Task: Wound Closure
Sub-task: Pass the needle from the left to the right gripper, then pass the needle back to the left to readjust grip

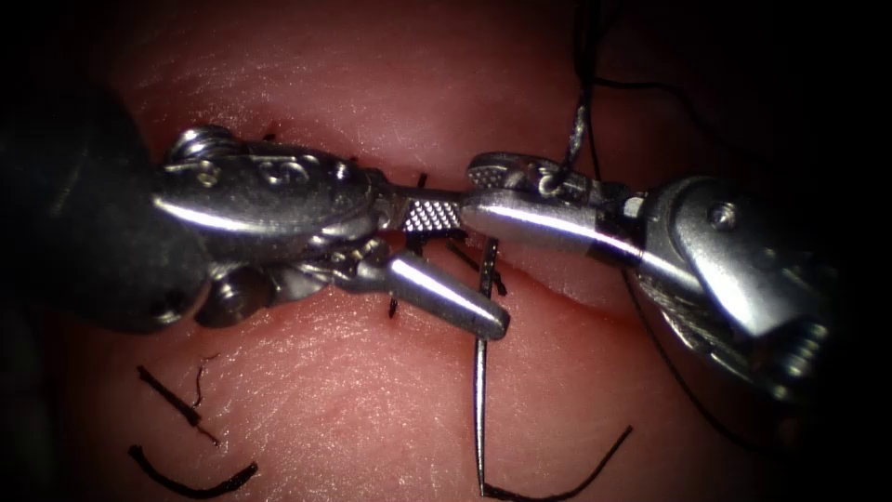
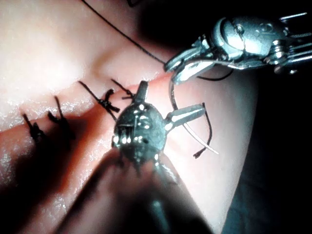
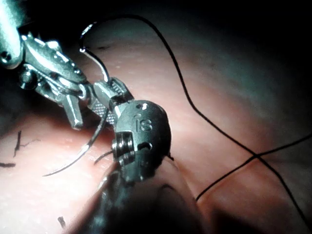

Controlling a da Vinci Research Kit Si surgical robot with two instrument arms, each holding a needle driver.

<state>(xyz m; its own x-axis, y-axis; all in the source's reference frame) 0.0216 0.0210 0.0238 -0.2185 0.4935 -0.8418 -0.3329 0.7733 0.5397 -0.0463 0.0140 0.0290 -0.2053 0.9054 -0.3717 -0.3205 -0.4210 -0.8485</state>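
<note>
Frankly, the hand-off zone is crowded, and that is what worries me. The right tool [image 1: 472, 191] has its jaws clamped on the needle [image 1: 480, 390], toward the tail end of its curve. The tail sticks up past the jaws, with the thread [image 3: 195, 109] running off it. The rest of the curve hangs below the cut [image 1: 567, 284] in the endoscope view, and as far as I can judge from this angle its point is clear of the tissue [image 1: 353, 390], not in it.

The left tool [image 1: 474, 270] holds nothing. Its jaws stand wide apart, with the needle's body between them and the upper one close to the right tool's tip.

What could go wrong, as I judge it:
- With the tools this close, a nudge from the left jaw could twist the needle in the right tool's hold, and I would lose its orientation.
- If the left jaws close too near the point, they could blunt it. If they close askew, the needle could spring free and land among the cut ends of thread [image 1: 190, 479].
- The earlier stitches [image 2: 106, 101] sit right under the left tool, so a low jaw could snag a knot.
- The slack thread loops near the right tool's wrist and could catch there under any pull.
</note>
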